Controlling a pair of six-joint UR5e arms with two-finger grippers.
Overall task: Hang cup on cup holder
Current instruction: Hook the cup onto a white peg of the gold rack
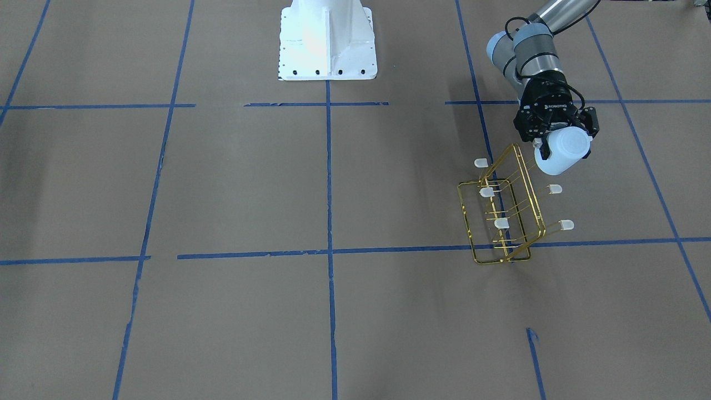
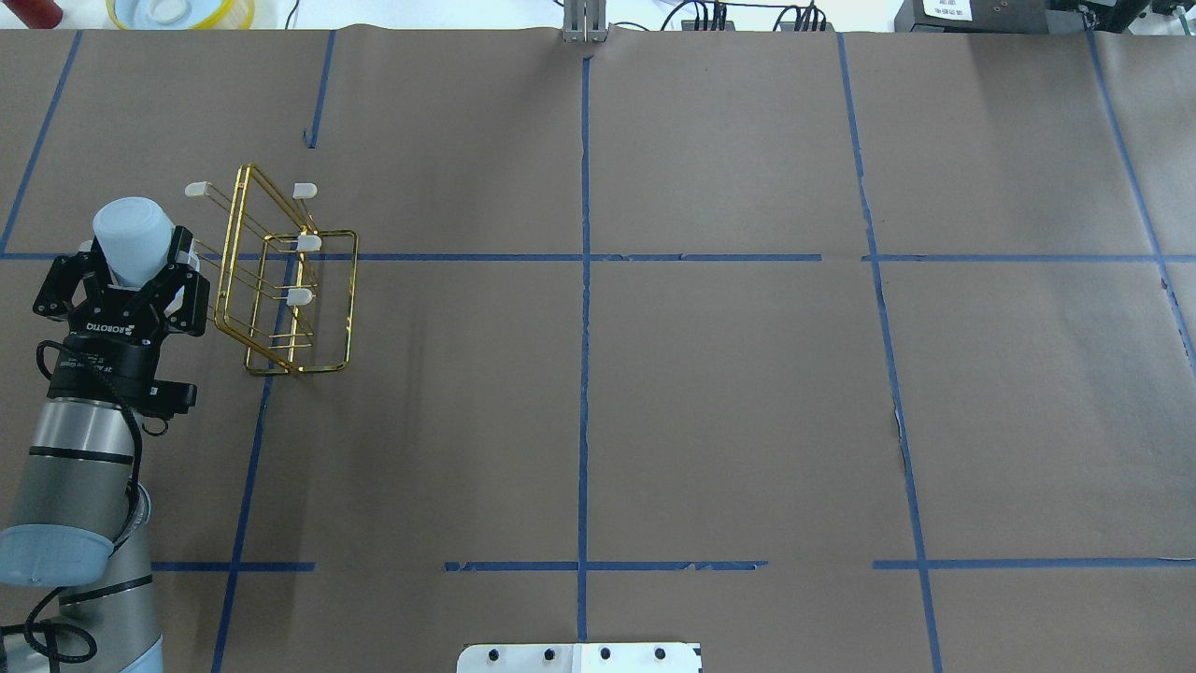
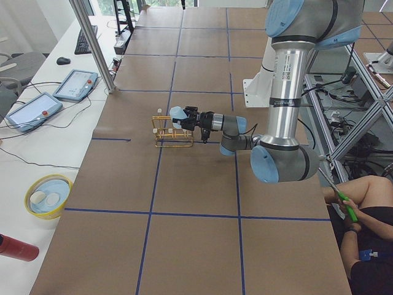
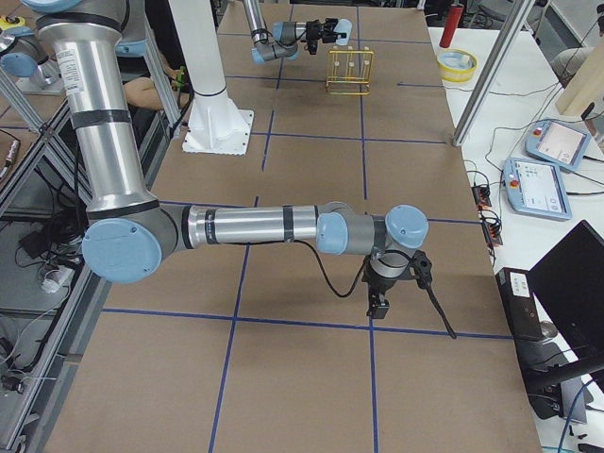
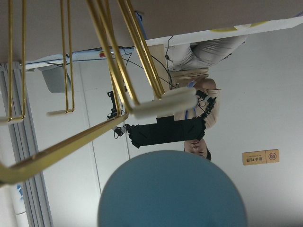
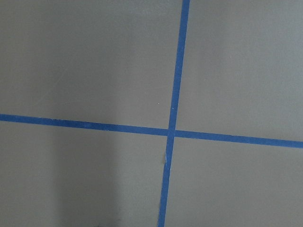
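My left gripper (image 2: 138, 260) is shut on the cup (image 2: 134, 238), a pale blue-white tumbler held on its side above the table. It also shows in the front view, gripper (image 1: 564, 145) and cup (image 1: 565, 149). The cup holder (image 2: 280, 280), a gold wire rack with white-capped pegs, stands just to the cup's right, and shows in the front view (image 1: 500, 216). The cup is level with the rack's upper pegs; I cannot tell whether it touches one. In the left wrist view the cup (image 5: 173, 191) sits below a capped peg (image 5: 165, 104). My right gripper (image 4: 389, 283) shows only in the right side view; it is open.
The robot's white base (image 1: 328, 39) stands at mid-table. A yellow bowl (image 2: 177, 11) sits past the table's far left corner. The right wrist view shows only brown paper and blue tape lines (image 6: 173, 132). A seated person (image 3: 362, 233) is by the robot's side.
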